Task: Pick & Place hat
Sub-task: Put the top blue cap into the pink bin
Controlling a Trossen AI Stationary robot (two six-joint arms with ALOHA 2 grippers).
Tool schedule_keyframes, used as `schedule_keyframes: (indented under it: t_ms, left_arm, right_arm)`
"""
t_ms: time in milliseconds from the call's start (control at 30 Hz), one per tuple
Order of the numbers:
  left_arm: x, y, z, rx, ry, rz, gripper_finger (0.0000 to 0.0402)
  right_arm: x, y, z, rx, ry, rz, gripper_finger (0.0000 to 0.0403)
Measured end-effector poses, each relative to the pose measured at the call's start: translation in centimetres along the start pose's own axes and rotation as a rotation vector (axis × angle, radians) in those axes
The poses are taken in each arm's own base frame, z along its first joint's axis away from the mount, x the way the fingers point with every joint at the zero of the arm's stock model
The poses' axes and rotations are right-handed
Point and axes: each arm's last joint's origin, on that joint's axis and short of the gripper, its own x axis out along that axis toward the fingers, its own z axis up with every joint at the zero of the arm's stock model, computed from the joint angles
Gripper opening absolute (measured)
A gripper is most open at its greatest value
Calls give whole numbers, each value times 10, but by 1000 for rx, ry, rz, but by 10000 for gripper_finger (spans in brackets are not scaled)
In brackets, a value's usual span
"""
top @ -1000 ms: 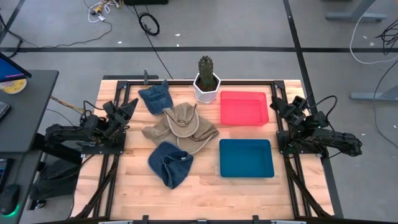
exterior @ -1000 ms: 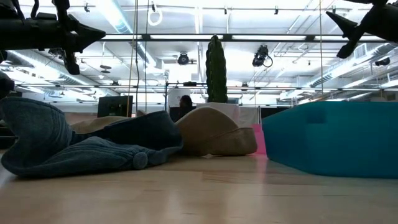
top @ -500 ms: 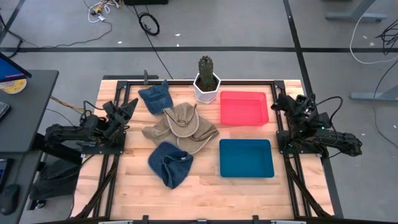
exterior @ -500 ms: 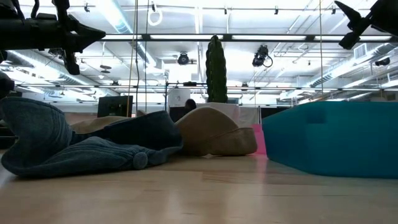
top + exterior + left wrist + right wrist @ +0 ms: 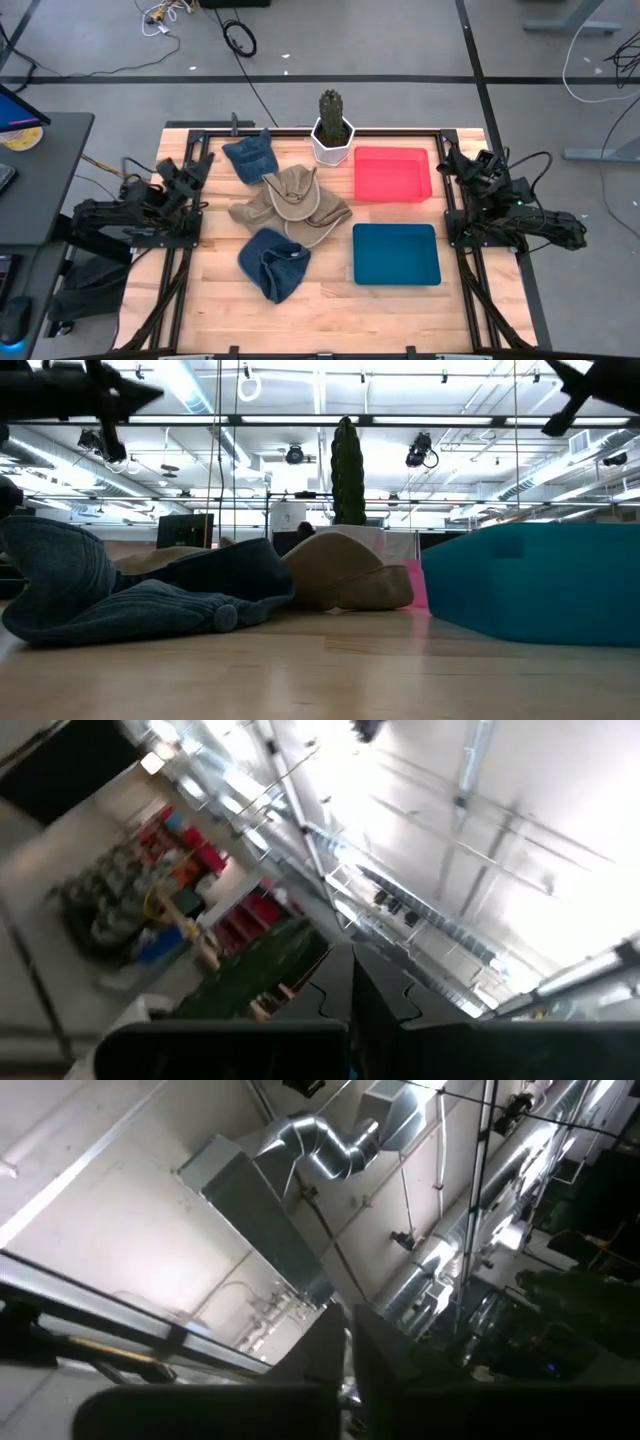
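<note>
Three hats lie on the wooden table in the high view: a tan brimmed hat (image 5: 292,205) in the middle, a blue hat (image 5: 250,157) at its far side and another blue hat (image 5: 273,263) at its near side. In the low view the near blue hat (image 5: 120,595) lies in front of the tan hat (image 5: 345,570). My left gripper (image 5: 200,163) (image 5: 140,395) hovers shut at the table's left edge, left of the far blue hat. My right gripper (image 5: 447,158) (image 5: 560,375) hovers shut at the right edge, beside the red bin. Both wrist views look up at the ceiling past shut fingers (image 5: 352,982) (image 5: 350,1350).
A red bin (image 5: 392,174) and a teal bin (image 5: 395,253) sit on the table's right half, the red one farther. A potted cactus (image 5: 332,130) stands at the far edge, behind the tan hat. Bare wood lies along the near edge (image 5: 330,320).
My left gripper has risen a little and drawn back toward the table's left and far edge. My right gripper has moved slightly up and toward the far edge. The left stays shut; the right has closed. The hats have not moved.
</note>
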Motion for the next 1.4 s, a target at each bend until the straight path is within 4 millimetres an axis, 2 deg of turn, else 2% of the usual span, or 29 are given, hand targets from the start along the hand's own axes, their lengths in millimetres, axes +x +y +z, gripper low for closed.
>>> schedule_keyframes:
  t_ms: [200,400,633,767,867,1000,1133,1267,1400]
  left_arm:
    - [11,-27,32,199,-47,-48,4]
    - [27,-52,51,361,-22,-37,3]
    - [53,-79,62,571,35,41,10]
    - [67,-93,66,695,42,48,21]
    - [75,-100,64,717,53,44,24]
    - [82,-101,54,796,85,51,25]
    - [89,-97,45,762,88,180,42]
    - [95,-95,40,728,83,260,88]
    - [106,-102,47,743,72,355,151]
  right_arm:
    - [25,17,6,-98,33,-9,19]
    - [58,36,11,-217,144,-46,4]
    - [97,56,16,-371,295,-170,8]
    - [118,69,23,-511,279,-222,9]
    - [128,75,28,-652,259,-234,10]
    - [133,75,26,-669,257,-233,10]
    - [138,67,17,-648,316,-237,20]
    - [145,57,7,-650,366,-252,51]
    - [150,47,-2,-619,395,-285,95]
